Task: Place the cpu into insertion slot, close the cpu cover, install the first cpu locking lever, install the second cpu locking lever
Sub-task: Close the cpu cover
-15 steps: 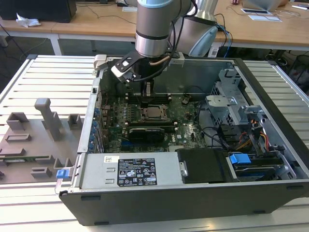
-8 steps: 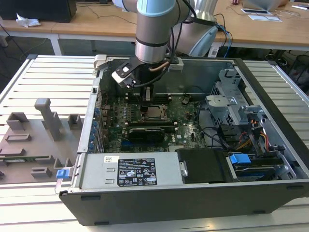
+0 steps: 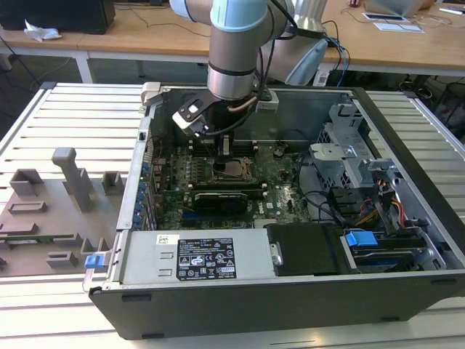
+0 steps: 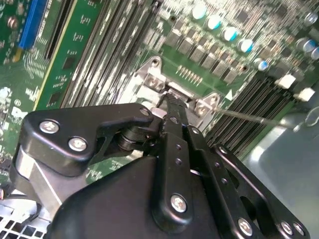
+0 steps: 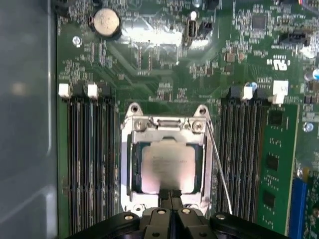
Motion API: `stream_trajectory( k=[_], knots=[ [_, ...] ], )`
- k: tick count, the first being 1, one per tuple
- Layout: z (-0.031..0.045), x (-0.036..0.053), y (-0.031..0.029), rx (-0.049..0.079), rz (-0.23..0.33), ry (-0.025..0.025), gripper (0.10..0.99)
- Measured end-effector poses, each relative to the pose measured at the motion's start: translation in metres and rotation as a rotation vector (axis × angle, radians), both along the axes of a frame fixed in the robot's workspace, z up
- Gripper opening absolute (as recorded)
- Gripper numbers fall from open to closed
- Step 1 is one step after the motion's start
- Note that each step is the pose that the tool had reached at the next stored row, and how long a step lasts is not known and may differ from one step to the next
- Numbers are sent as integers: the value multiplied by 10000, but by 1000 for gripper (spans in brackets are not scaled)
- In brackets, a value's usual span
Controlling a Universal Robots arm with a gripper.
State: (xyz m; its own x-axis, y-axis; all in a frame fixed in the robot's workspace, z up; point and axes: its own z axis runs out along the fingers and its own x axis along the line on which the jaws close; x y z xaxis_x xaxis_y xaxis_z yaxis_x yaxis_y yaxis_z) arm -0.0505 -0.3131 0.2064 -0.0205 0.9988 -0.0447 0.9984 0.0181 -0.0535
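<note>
Under the tool (image 5: 171,193), the cpu cover (image 5: 125,164) frames the cpu (image 5: 167,167).

Pale wooden desks (image 3: 145,33) behind slatted table (image 3: 73,116)

The exterior view looks down from well apart at the gripper (image 3: 225,149) inside the computer case (image 3: 290,298). Both wrist views ride close behind the gripper (image 4: 172,102) (image 5: 171,194), facing past its tips, and share the insertion slot (image 4: 149,82) (image 5: 125,149) just beyond.

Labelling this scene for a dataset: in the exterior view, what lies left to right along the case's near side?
grey holders → blue clip → silver labelled box → black box → blue tab
</note>
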Motion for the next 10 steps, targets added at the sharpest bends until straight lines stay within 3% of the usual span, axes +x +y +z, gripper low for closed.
stream_trajectory(
  k=[7,10],
  knots=[
    [11,239,0,0,2,0,106],
    [121,247,0,-1,-1,0,106]
  ],
)
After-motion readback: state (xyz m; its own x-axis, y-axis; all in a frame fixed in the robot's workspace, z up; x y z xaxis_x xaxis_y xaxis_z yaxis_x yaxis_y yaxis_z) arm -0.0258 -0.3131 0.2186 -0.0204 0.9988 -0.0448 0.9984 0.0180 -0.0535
